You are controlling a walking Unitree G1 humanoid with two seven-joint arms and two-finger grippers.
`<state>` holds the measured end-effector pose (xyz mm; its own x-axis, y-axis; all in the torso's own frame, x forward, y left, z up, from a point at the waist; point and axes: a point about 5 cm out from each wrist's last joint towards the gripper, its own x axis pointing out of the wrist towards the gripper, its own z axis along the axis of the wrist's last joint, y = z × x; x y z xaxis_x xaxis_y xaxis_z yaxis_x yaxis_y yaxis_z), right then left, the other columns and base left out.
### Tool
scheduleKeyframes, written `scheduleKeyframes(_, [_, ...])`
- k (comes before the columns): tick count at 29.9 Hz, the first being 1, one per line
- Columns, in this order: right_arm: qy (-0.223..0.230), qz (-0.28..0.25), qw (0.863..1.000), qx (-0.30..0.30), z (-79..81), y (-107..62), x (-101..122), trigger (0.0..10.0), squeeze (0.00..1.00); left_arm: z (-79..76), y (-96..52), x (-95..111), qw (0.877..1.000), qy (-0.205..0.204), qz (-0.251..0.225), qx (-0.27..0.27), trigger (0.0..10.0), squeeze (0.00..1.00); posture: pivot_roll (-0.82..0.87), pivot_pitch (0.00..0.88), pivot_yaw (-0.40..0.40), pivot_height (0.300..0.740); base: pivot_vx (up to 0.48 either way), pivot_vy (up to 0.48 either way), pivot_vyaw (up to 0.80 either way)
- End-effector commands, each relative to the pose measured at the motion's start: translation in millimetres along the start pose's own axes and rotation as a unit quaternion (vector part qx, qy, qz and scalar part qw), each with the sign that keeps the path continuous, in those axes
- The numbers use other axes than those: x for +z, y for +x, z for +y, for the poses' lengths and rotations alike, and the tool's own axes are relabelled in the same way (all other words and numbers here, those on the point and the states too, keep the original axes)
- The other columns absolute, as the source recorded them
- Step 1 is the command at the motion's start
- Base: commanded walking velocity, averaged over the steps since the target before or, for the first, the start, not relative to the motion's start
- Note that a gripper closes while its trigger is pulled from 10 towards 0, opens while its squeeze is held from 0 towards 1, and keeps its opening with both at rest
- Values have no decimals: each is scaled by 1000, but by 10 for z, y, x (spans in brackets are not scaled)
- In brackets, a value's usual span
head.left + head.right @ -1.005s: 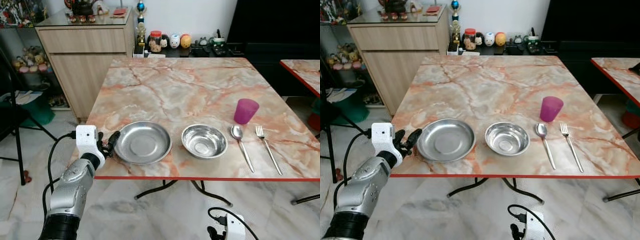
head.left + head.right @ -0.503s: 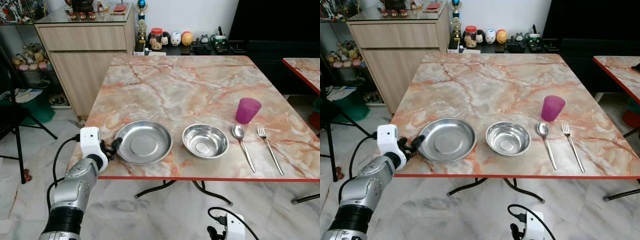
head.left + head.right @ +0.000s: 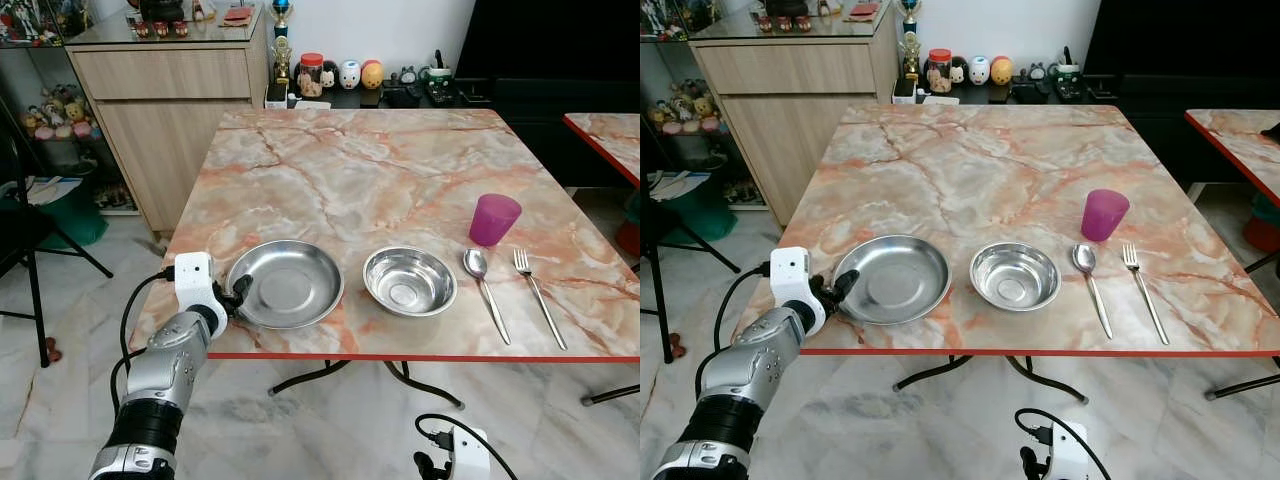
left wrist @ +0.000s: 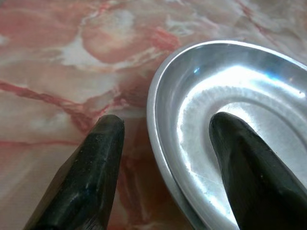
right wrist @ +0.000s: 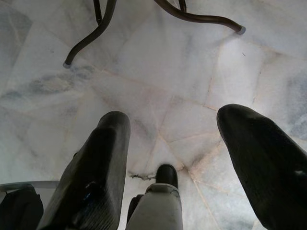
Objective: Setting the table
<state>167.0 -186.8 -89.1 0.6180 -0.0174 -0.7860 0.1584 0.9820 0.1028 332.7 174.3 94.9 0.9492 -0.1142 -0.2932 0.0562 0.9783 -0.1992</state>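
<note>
Where left fingers straddle, plate rim

Far half of the table lies open; plate, bowl crowd the near edge.

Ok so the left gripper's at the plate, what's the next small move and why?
Probably close the fingers. The left gripper is open and straddles the rim of the plate: one finger inside the plate, the other outside on the table. Closing should pinch the rim.
</note>
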Motion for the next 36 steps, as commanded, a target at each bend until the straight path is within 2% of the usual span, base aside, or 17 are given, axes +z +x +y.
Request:
scheduleKeyframes(1, [2, -2, 1000, 2, 14, 5, 14, 10000, 0, -2, 22, 37, 1000, 17, -2, 0, 10000, 0, 46, 0, -12, 740, 0, 0, 0])
scheduleKeyframes(17, [0, -2, 1000, 2, 10, 5, 14, 10000, 0, -32, 78, -1, 999, 36, 5, 14, 10000, 0, 41, 0, -11, 740, 0, 0, 0])
scheduleKeyframes(19, [0, -1, 1000, 3, 10, 4, 10, 10000, 0, -18, 85, -8, 999, 40, 7, 20, 8902, 0, 41, 0, -10, 740, 0, 0, 0])
scheduleKeyframes(20, [0, -1, 1000, 3, 10, 4, 10, 10000, 0, -18, 85, -8, 999, 40, 7, 20, 8902, 0, 41, 0, -10, 740, 0, 0, 0])
scheduleKeyframes(22, [-1, -1, 1000, 4, 11, 3, 9, 10000, 0, -1, 88, -15, 999, 40, 9, 26, 4902, 0, 41, 0, -10, 740, 0, 0, 0])
scheduleKeyframes(23, [-1, -1, 1000, 3, 11, 3, 7, 10000, 0, 1, 87, -15, 999, 39, 8, 28, 0, 0, 41, 0, -11, 740, 0, 0, 0])
scheduleKeyframes(36, [-1, 0, 1000, 3, 10, 5, 11, 10000, 0, 16, 83, -21, 999, 40, 9, 34, 0, 0, 42, 0, -13, 740, 0, 0, 0])
